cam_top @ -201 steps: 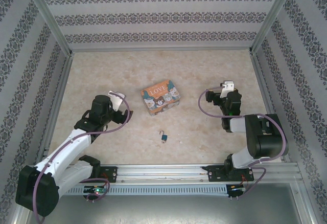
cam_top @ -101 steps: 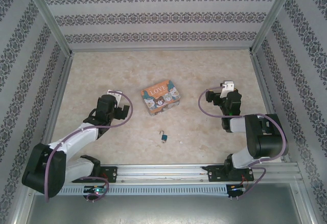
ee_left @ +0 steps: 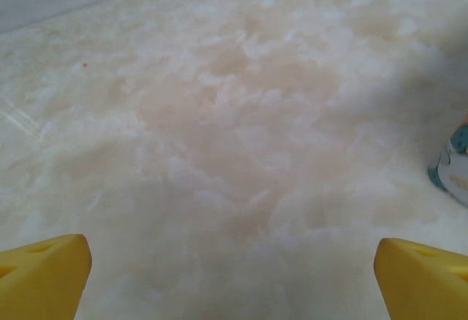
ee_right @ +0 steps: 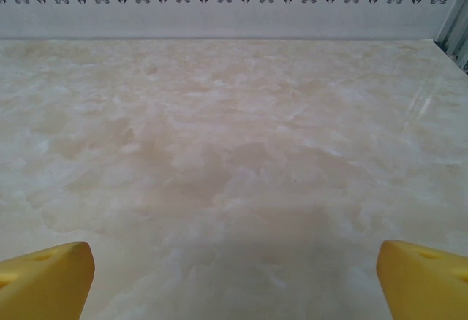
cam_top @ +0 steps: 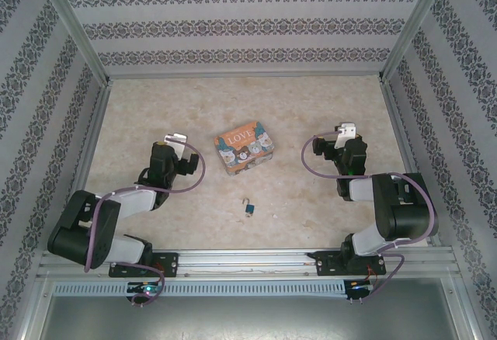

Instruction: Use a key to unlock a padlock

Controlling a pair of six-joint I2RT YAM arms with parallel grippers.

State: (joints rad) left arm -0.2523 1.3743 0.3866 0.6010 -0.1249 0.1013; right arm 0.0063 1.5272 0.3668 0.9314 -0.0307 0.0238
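Padlock (cam_top: pixel 248 208) near, well apart from both claws: right of left claw (ee_left: pixel 232 276), left of right claw (ee_right: pixel 234 276). Both wide, empty.

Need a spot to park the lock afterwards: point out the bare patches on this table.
Widest bare patch: the far strip between the back wall and the tin. Also free: between tin and right gripper. Busiest: the middle, tin plus padlock.

A lab test enclosure: patterned walls (cam_top: pixel 248 26), aluminium frame (cam_top: pixel 248 261).
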